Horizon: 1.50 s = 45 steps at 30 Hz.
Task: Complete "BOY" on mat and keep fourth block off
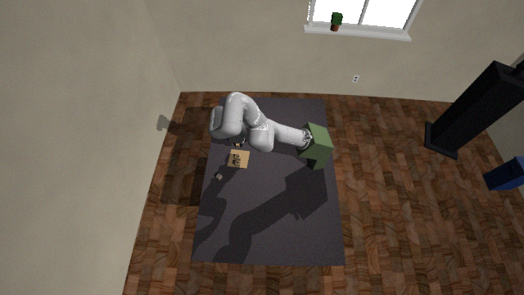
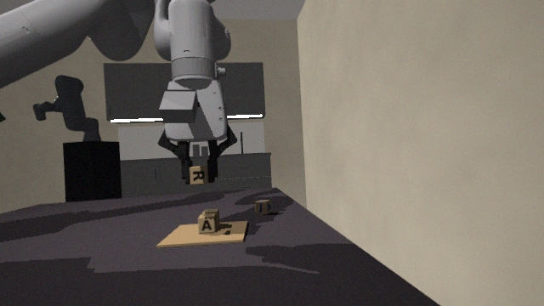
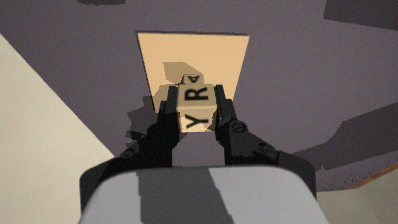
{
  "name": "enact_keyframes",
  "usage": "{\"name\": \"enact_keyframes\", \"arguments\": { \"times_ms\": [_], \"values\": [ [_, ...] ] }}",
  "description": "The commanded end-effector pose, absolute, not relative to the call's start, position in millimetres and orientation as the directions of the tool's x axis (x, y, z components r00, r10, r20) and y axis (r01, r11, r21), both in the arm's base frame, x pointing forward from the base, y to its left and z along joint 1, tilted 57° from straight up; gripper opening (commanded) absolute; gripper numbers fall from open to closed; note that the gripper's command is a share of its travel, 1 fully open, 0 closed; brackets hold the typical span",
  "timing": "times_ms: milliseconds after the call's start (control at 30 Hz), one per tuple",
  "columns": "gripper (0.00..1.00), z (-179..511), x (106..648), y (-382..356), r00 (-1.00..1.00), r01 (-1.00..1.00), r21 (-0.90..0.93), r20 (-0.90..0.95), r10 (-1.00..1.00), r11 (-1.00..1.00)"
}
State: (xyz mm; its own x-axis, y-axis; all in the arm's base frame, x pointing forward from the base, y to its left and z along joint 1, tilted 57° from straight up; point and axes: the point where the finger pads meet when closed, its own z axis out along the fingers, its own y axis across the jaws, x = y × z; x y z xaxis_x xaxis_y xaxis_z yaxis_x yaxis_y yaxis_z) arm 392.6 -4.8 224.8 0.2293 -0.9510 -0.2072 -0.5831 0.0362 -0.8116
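My gripper [image 2: 198, 174] is shut on a wooden letter block [image 3: 197, 107] and holds it in the air above the table, behind the tan mat [image 2: 204, 234]. The wrist view shows an R and a Y on two of the block's sides; the R side faces the exterior view. Two blocks [image 2: 208, 221] stand close together on the mat; the nearer one shows an A on its side. In the wrist view they [image 3: 175, 86] are partly hidden behind the held block. A fourth block [image 2: 263, 206] with a J on its side lies off the mat, on the dark table top.
The beige wall [image 2: 416, 140] runs close along the right side of the table. The arm's green base [image 1: 316, 145] stands at the side of the dark table top [image 1: 270, 184] away from that wall. The loose block [image 1: 219, 176] lies near the table's edge, by the mat [image 1: 241, 158].
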Motion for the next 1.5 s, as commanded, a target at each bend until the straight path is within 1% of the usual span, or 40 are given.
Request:
{"name": "enact_keyframes", "arguments": {
  "times_ms": [0,733,1467],
  "values": [
    [0.27,223.1,396.6,-3.7,0.229,-0.581,-0.813,-0.206,-0.951,0.036],
    [0.27,180.4,459.0,21.0,0.229,-0.581,-0.813,-0.206,-0.951,0.036],
    [0.27,177.8,462.8,22.5,0.229,-0.581,-0.813,-0.206,-0.951,0.036]
  ]
}}
